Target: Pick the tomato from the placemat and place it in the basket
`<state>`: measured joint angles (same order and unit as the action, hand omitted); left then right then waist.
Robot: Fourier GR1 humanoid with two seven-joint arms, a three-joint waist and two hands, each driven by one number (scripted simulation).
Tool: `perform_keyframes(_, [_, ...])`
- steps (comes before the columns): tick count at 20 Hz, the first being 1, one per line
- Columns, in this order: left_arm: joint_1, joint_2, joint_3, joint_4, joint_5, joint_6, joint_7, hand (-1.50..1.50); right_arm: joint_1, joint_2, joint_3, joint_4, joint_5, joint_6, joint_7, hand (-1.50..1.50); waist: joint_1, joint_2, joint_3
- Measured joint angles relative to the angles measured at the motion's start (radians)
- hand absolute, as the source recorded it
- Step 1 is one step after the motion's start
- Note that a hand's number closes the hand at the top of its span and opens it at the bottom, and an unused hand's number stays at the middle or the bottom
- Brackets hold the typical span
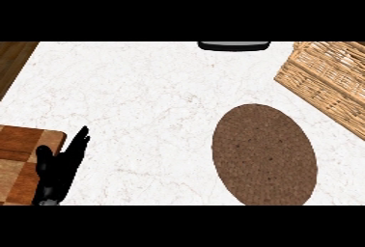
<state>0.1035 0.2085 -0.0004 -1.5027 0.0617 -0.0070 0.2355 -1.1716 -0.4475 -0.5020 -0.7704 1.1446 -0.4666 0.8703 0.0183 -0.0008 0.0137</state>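
Note:
A brown oval placemat (264, 154) lies on the white counter at the right of the head view, with nothing on it. The wicker basket (327, 77) stands at the upper right, cut off by the view's edge. No tomato shows anywhere. My left hand (60, 169) rests at the lower left with its fingers straight and pointing up, holding nothing. My right hand is out of the view.
A wooden cutting board (20, 161) lies at the left edge, partly under my left hand. A dark object (233, 46) sits at the counter's far edge. A wooden strip (13, 60) borders the counter at the upper left.

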Motion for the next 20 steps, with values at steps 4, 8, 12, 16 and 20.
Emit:
perform_keyframes(4, [0.002, 0.003, 0.006, -0.002, 0.001, -0.005, 0.005, 0.00, 0.053, -0.003, -0.045, 0.006, -0.074, -0.071, -0.081, 1.50, -0.003, -0.002, 0.000])
perform_keyframes(8, [0.000, 0.008, 0.012, -0.004, 0.004, -0.011, 0.017, 0.00, 0.104, -0.008, -0.079, 0.031, -0.146, -0.117, -0.168, 1.50, -0.003, -0.002, 0.000])
perform_keyframes(12, [0.005, 0.005, 0.015, -0.007, 0.000, -0.010, 0.013, 0.00, 0.147, -0.038, -0.082, 0.075, -0.126, -0.146, -0.153, 1.50, -0.006, -0.003, -0.002])
perform_keyframes(16, [0.005, 0.003, 0.017, -0.008, -0.002, -0.005, 0.032, 0.00, 0.207, -0.064, -0.058, 0.097, -0.088, -0.116, -0.135, -1.50, -0.014, -0.006, -0.002])
perform_keyframes(20, [0.005, -0.009, 0.015, -0.001, -0.009, -0.001, 0.018, 0.00, 0.231, -0.084, -0.026, 0.101, -0.070, -0.072, -0.138, -1.50, -0.015, -0.008, -0.001])
